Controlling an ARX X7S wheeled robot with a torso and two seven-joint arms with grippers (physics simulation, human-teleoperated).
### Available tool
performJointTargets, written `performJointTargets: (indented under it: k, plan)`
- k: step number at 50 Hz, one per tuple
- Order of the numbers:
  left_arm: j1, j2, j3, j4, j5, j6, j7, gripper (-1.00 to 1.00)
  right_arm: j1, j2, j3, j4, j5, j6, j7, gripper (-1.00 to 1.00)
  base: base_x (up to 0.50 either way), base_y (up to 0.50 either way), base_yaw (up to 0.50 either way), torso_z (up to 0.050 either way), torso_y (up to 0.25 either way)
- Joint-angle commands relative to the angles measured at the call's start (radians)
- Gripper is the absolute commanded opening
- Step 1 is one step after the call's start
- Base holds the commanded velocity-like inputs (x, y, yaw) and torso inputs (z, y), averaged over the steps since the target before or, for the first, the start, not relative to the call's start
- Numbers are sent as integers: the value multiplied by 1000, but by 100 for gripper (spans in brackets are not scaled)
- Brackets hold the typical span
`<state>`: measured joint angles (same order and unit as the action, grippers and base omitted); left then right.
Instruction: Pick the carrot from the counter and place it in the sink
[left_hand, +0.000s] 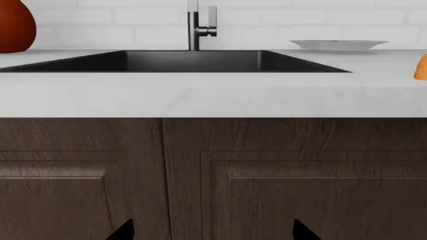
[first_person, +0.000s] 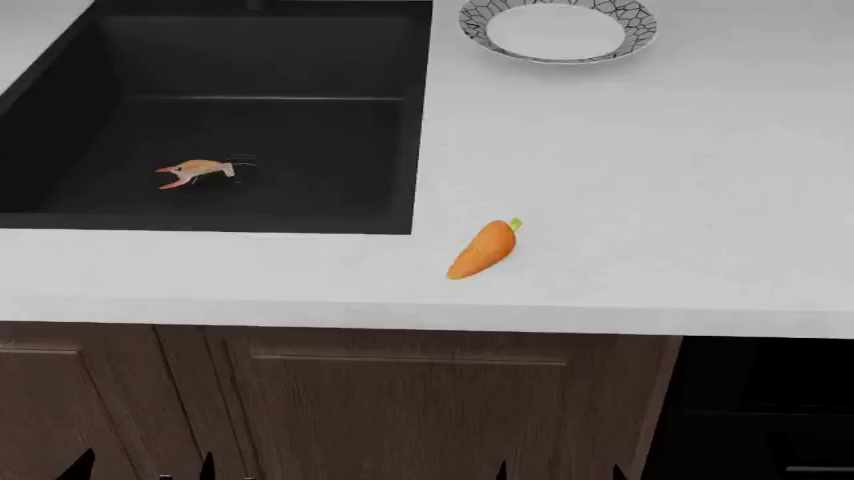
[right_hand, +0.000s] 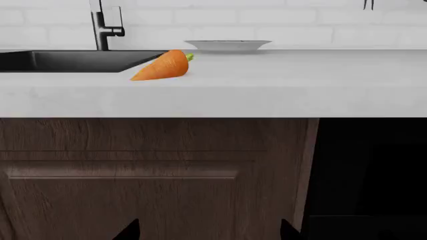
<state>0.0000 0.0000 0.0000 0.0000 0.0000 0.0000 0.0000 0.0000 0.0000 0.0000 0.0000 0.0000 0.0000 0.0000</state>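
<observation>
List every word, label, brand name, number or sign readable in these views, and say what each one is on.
None: no view shows any readable text.
The plate carries only a black line pattern on its rim, no letters.
The faucet, the sink, the counter, the cabinet doors and the carrot bear no markings.

White brick-tile wall behind worktop. Dark brown wood-grain cabinet doors with recessed panels below. Black open recess beside cabinets, robot's right side. Lighting even, diffuse; shadows soft.
</observation>
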Motion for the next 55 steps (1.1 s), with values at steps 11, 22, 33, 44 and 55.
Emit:
performJointTargets:
  k: [11,22,33,44,55]
  plan:
    - [-1,-69,69,10,-93,4,-75,100,-1,42,-52,19,46,-22,56,100,0,0,0,0,0]
    - [-5,-87,97,-4,-89,24,-82,100,-10,61,-70,4,84,-27,72,100,0,0,0,0,0]
    - [1,-100,99,25,-125,9,-94,100,-18,77,-88,-37,99,-10,91,100,0,0,0,0,0]
    - [29,-157,81,412,-142,-274,-157,100,-48,126,-102,-440,87,288,143,100,0,0,0,0,0]
    - [-176,-222,-49,628,-242,-693,-221,100,71,173,-65,-689,85,683,187,100,0,0,0,0,0]
